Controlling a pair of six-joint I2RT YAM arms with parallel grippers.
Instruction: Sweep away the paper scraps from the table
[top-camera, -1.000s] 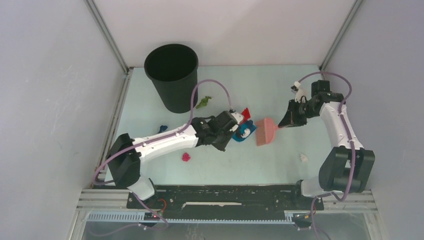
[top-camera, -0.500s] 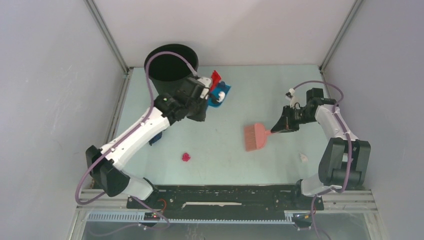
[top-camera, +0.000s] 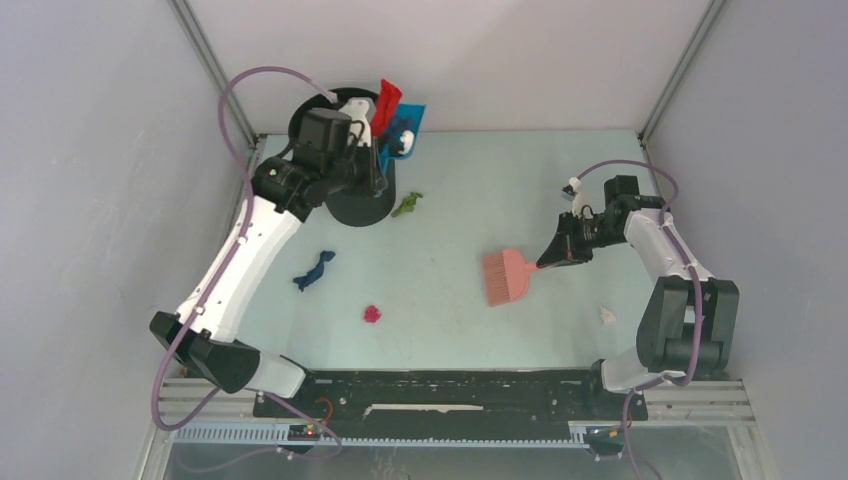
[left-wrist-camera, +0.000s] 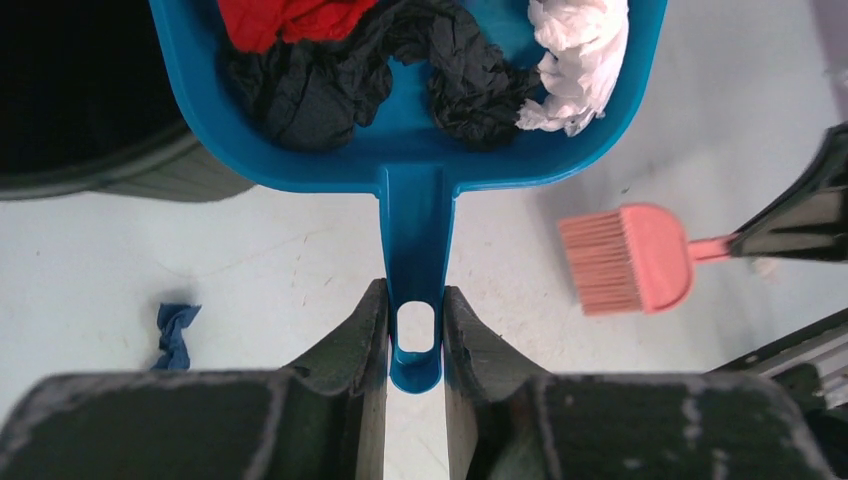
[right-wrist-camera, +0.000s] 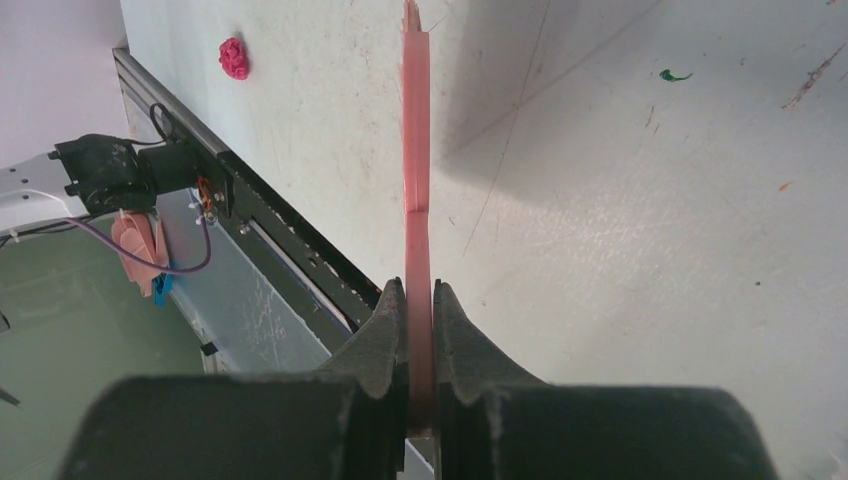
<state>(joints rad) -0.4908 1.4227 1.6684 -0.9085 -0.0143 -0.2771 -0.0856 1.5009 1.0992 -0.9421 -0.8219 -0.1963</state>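
Pale mint-green table (top-camera: 560, 180) holds several loose paper scraps (top-camera: 372, 314); our left fingers (left-wrist-camera: 360, 340) clamp the scrap-laden blue plastic dustpan (left-wrist-camera: 412, 165) beside the round black bin (top-camera: 358, 208), right fingers (right-wrist-camera: 385, 340) pinch the pink brush (top-camera: 507, 276). Next, we tip it in.

The top camera looks steeply down from high at the near side over the whole table (top-camera: 460, 330). The left wrist camera hangs close above the blue dustpan (left-wrist-camera: 415, 170); the right one sights closely along the pink brush (right-wrist-camera: 416, 150), which all views share.
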